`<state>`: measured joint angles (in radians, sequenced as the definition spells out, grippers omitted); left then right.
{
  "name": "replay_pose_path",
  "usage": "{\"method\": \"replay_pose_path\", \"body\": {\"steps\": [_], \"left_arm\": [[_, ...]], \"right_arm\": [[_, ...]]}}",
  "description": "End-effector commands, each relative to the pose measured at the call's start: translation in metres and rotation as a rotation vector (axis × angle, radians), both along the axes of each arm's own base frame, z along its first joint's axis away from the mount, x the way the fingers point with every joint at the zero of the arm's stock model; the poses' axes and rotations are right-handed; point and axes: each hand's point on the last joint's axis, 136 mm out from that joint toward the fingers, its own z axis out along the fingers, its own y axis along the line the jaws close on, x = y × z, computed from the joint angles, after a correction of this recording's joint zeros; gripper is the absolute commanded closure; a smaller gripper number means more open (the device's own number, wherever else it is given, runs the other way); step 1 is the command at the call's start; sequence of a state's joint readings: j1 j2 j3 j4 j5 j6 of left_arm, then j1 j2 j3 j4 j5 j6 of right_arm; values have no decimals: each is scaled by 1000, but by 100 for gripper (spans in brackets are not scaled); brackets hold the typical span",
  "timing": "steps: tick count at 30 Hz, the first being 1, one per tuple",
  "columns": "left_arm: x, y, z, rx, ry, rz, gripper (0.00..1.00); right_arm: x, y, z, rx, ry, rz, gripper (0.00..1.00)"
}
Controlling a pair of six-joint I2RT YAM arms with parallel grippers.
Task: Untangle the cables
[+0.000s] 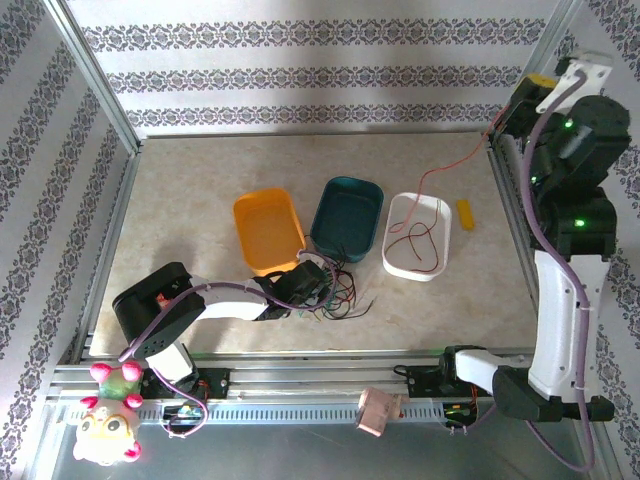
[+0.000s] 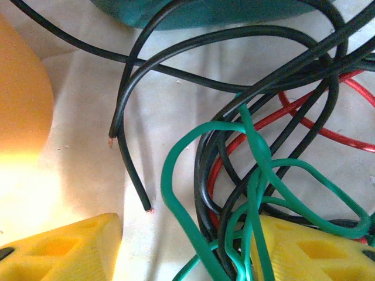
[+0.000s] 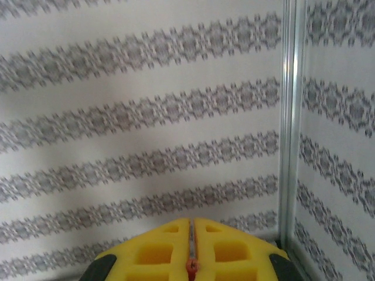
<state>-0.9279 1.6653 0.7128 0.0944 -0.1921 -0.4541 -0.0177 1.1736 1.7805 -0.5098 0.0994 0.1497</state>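
Left fingers (image 2: 58, 252) spread low over the cables (image 1: 335, 292); right fingers (image 3: 158, 252), raised high, pinch a red cable (image 3: 190, 266)

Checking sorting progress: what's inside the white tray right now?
Loops of red cable lie inside the white tray, one strand trailing out over its far rim. The floor is otherwise bare; nothing covers it.

The left arm (image 1: 225, 298) lies low, left gripper (image 2: 187, 249) parted (fingers well apart); the raised right gripper (image 3: 191, 249) pinches a red cable (image 3: 190, 266).
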Motion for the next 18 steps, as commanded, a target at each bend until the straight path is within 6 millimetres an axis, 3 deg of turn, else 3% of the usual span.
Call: {"method": "replay_pose_path", "body": {"steps": [1,9,18], "left_arm": [[-34,43,-50,194,165,-14,38],[-34,42,-48,190,159,-17,37],[-30,36,-39,177,143,-34,35]], "right_arm": [[8,-8,-41,-7,76,-41,100],[19,-3,-176,149,306,-29,100],[17,-2,-280,134,519,-145,100]]}}
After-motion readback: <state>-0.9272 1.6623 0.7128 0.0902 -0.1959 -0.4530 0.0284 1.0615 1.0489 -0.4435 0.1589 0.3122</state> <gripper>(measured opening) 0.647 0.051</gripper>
